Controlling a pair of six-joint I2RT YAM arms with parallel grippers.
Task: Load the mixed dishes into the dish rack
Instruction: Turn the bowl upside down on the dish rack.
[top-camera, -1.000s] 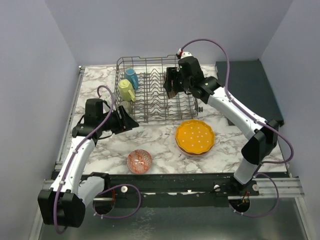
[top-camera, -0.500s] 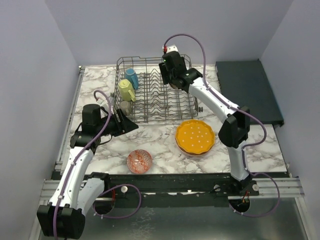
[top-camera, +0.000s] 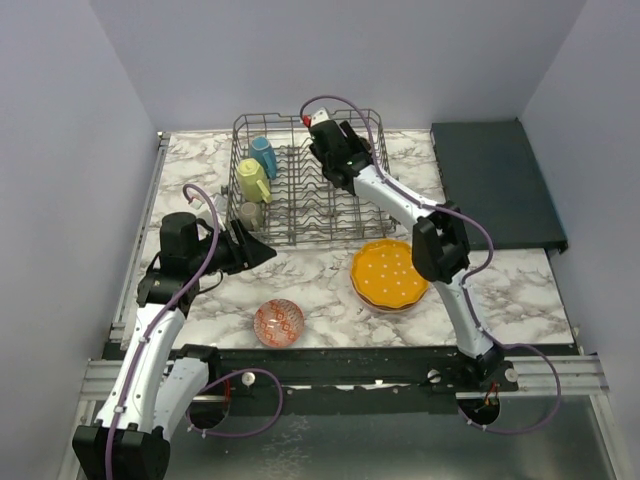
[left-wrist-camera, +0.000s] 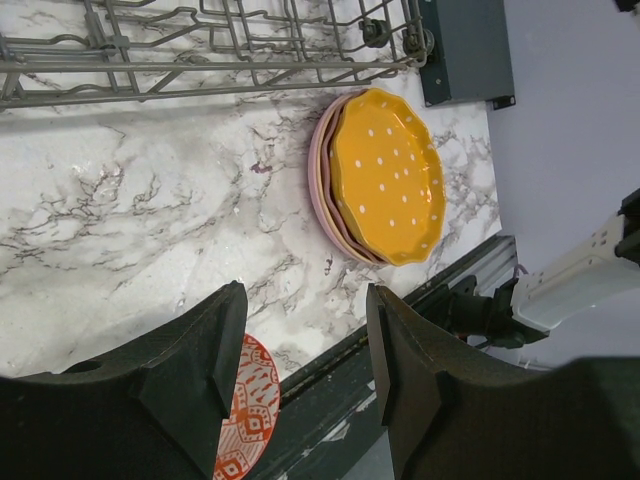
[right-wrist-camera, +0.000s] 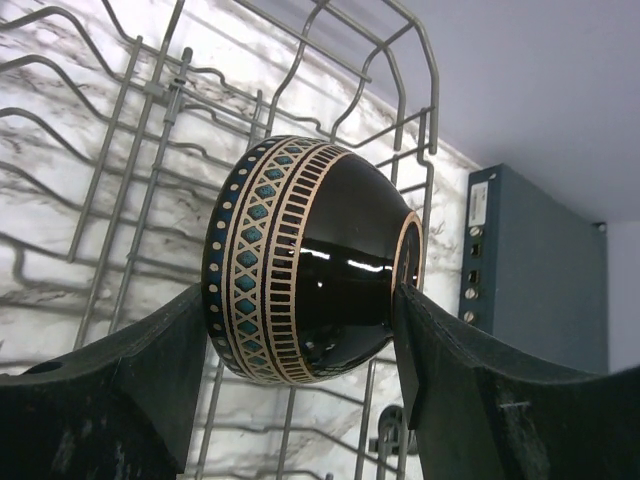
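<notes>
A dark bowl (right-wrist-camera: 340, 250) is carried over the dish rack (top-camera: 330, 240), clamped by its rim and its foot in the right tool (right-wrist-camera: 300, 300). Within the last second the right arm has been lowered over the rack's right-hand part and shifted slightly towards its back rows. The bowl is held on its side above the wires and has not yet been set down; no contact with the tines can be made out in the wrist view.

The left tool (left-wrist-camera: 300, 340) has hardly been moved in that time. It is seen well above the marble surface (top-camera: 330, 290), just off the rack's front left corner, with its jaws apart and nothing between them.

Three pieces are already stowed at the rack's left end: a blue mug (top-camera: 263, 155), a yellow-green mug (top-camera: 252, 180) and a small grey cup (top-camera: 250, 213). Left out on the surface are an orange dotted plate (left-wrist-camera: 388, 175), stacked on a pink plate (left-wrist-camera: 318, 170) in front of the rack's right corner, and a red-patterned bowl (top-camera: 279, 321) near the front edge.

The shift is judged to be the approach to a free slot, so that the bowl can be lowered between the tines and released. With that done, the two plates and the red bowl would be left to load; the free left tool is the nearer to the red bowl.
</notes>
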